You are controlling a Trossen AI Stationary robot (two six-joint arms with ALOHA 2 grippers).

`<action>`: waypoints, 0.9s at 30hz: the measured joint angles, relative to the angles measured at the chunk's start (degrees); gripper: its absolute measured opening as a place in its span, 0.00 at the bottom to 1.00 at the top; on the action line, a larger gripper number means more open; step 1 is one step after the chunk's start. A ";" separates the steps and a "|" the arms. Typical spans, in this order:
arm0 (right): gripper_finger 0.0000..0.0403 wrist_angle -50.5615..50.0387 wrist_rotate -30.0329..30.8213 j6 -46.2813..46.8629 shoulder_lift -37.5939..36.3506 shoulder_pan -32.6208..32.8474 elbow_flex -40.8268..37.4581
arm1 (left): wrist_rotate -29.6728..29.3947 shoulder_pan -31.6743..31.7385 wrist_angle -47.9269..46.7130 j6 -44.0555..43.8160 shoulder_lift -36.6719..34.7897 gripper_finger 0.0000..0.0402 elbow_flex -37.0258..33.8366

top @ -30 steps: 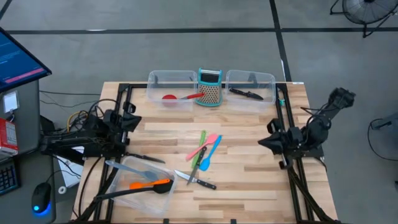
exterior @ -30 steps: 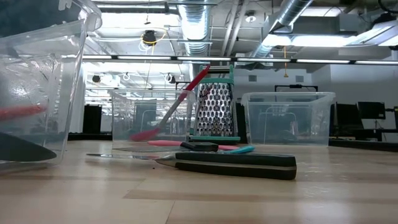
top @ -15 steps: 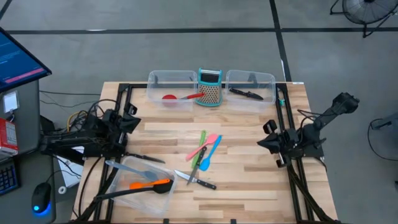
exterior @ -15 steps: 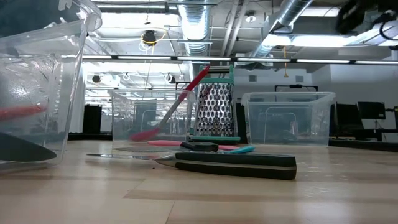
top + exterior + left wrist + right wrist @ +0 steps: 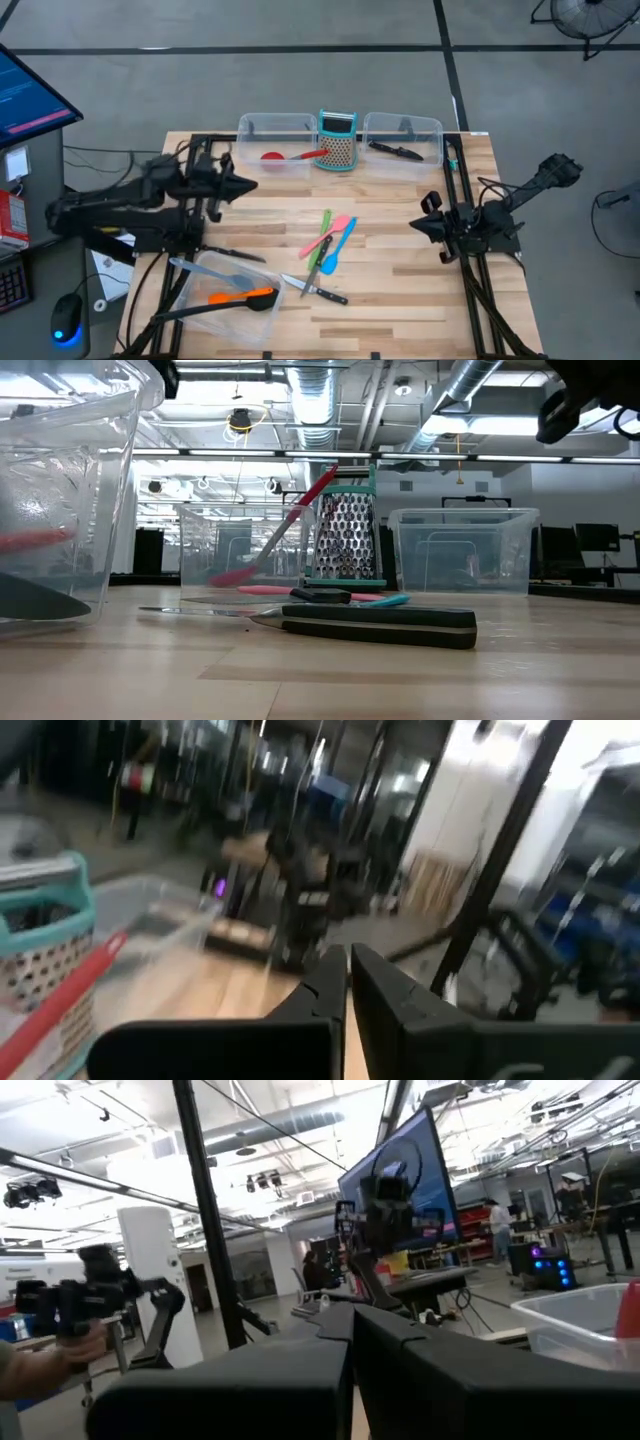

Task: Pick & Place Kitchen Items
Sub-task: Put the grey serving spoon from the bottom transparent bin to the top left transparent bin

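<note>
In the middle of the table lie green, pink and blue spatulas beside a black-handled knife, which fills the foreground of the low view. An orange spatula rests in the near-left tub. A red spoon leans in the far left tub, and a knife lies in the far right tub. My left gripper hovers shut over the table's left part. My right gripper is shut at the right side. Neither touches anything.
A teal-framed metal grater stands between the two far tubs. Black frame rails run along the table's left and right sides. Bare wood lies between the grippers and the utensils in the middle. A person holding a device shows in the room beyond.
My left gripper has risen and reached in a little toward the table's middle, tipping up until it points level; it stays shut. My right arm has sunk a little at the right side, its gripper staying shut. No utensil has moved.
</note>
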 joint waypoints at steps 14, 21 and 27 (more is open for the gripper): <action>0.00 -6.63 0.04 8.35 0.02 0.13 -0.04 | 0.04 -13.26 -43.56 17.29 18.01 0.28 26.06; 0.00 -7.65 0.22 8.62 0.02 -0.02 -0.06 | -1.25 -27.15 -53.46 13.82 23.15 0.54 26.19; 0.00 -7.67 0.21 8.63 0.02 -0.02 -0.06 | -3.84 -38.00 -57.84 7.85 28.82 0.62 26.19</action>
